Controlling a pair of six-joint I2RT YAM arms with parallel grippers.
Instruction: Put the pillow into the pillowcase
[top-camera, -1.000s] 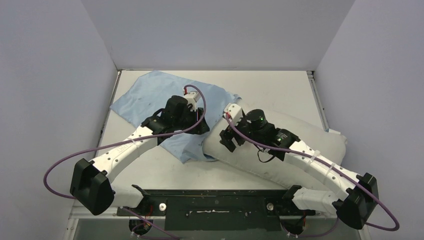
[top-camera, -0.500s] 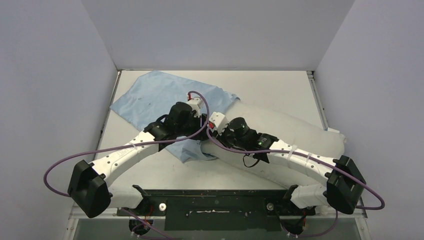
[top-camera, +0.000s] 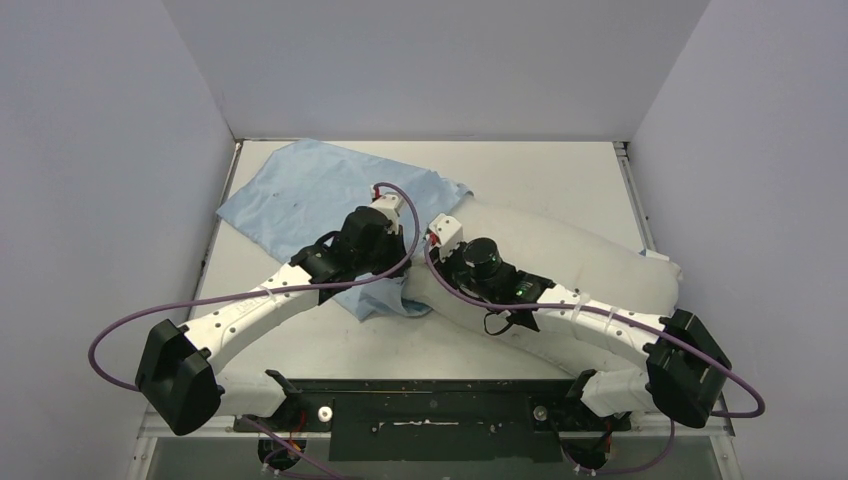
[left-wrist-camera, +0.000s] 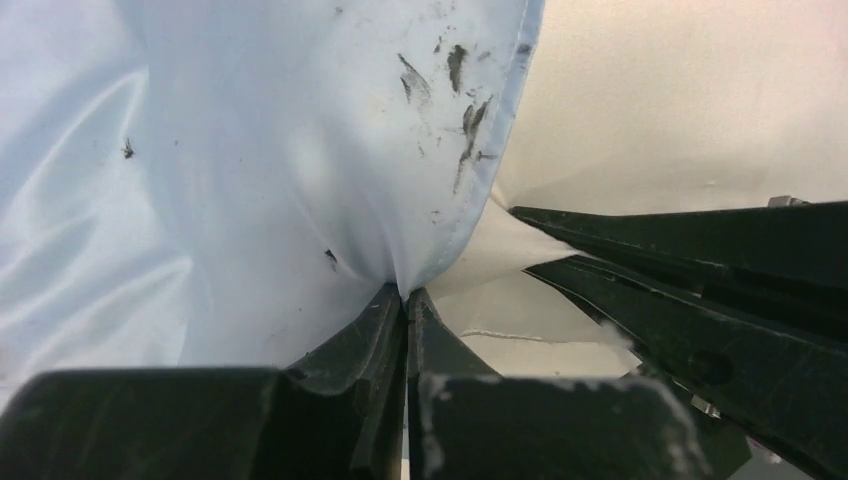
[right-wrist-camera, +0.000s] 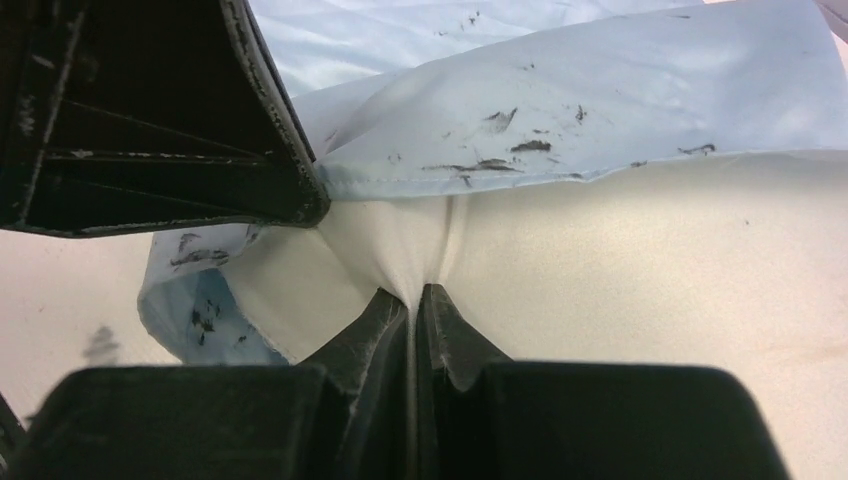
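The white pillow (top-camera: 590, 255) lies slantwise on the right half of the table. The light blue pillowcase (top-camera: 310, 190) is spread at the back left, and its near edge overlaps the pillow's left end. Both grippers meet there. In the left wrist view my left gripper (left-wrist-camera: 405, 292) is shut on the pillowcase (left-wrist-camera: 250, 150) at its hem, with the pillow (left-wrist-camera: 680, 90) to the right. In the right wrist view my right gripper (right-wrist-camera: 413, 290) is shut on a pinch of the pillow (right-wrist-camera: 650, 260) just under the pillowcase (right-wrist-camera: 600, 110) hem. From above, the left gripper (top-camera: 398, 272) and the right gripper (top-camera: 428, 275) sit side by side.
Grey walls close in the table (top-camera: 560, 175) on the left, back and right. Purple cables loop off both arms. The black mounting rail (top-camera: 430, 405) runs along the near edge. Marks spot the pillowcase near its hem.
My right arm swung left along the pillow to its left end and shut on it. My left gripper shifted slightly and shut on the pillowcase hem. The two grippers now sit together.
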